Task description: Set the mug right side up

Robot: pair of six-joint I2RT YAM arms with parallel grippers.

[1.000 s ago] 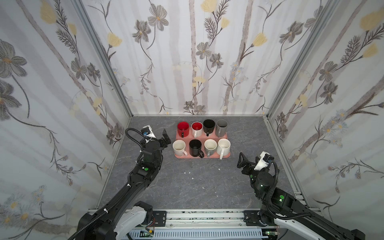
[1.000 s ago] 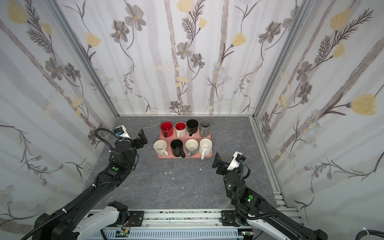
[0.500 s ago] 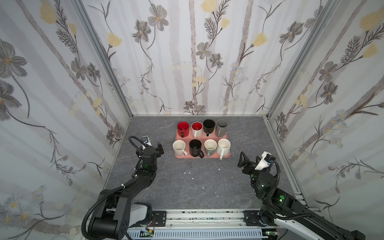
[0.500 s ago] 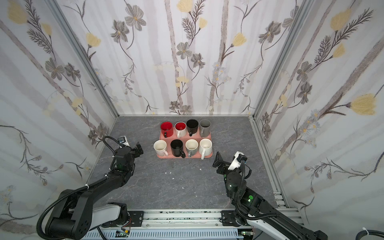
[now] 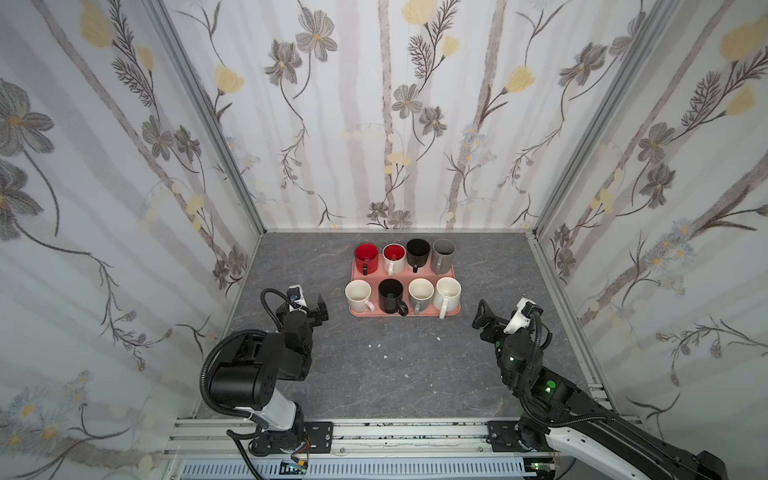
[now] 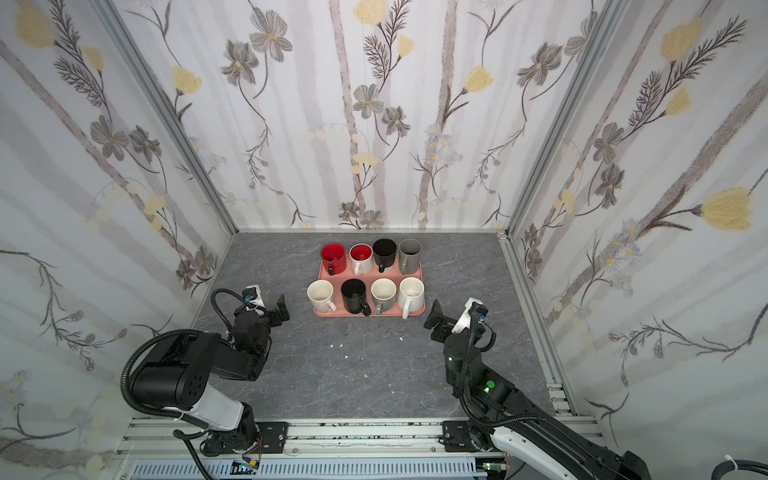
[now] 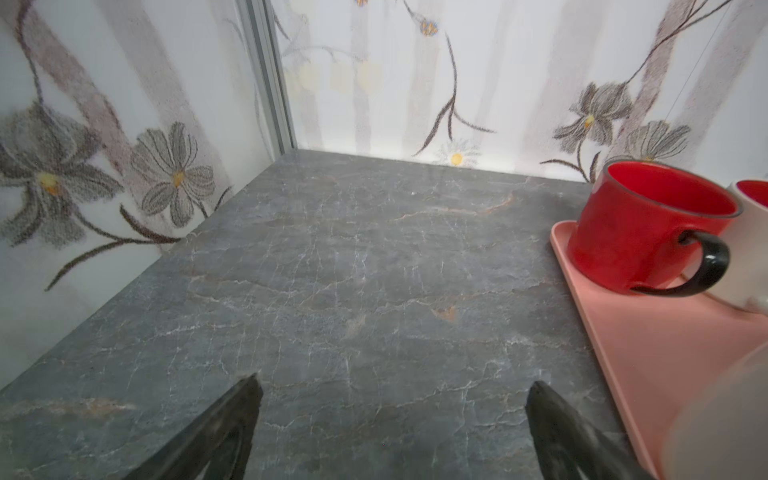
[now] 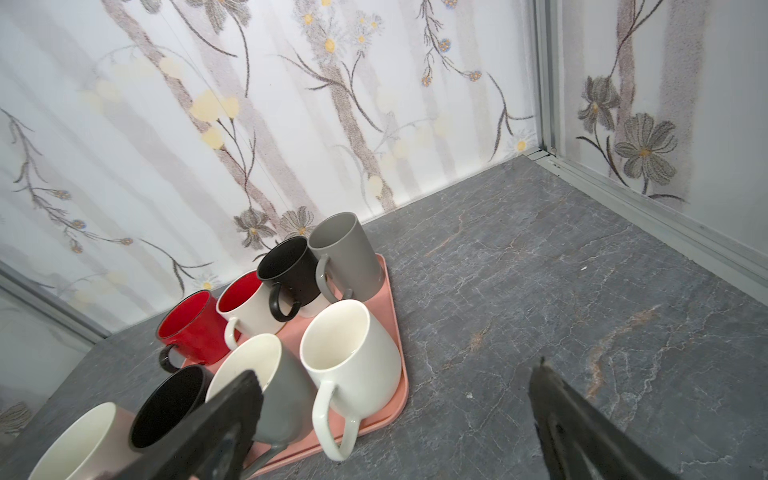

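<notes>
Both pincers are hanging wide and empty: left gripper (image 5: pixel 307 305) near the pink tray (image 5: pixel 453 311), right gripper (image 5: pixel 500 316) off its opposite end. All eight mugs (image 5: pixel 446 291) are standing mouth-up on the tray; judging by this, nothing is remaining to flip.

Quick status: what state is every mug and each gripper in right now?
Red mug, upright
Red-lined white mug, upright
Back black mug, upright
Tall grey mug, upright
Front-left pale mug, upright
Front black mug, upright
Short grey mug, upright
Front-right white mug, upright
Left gripper, jaws open, empty
Right gripper, jaws open, empty
</notes>
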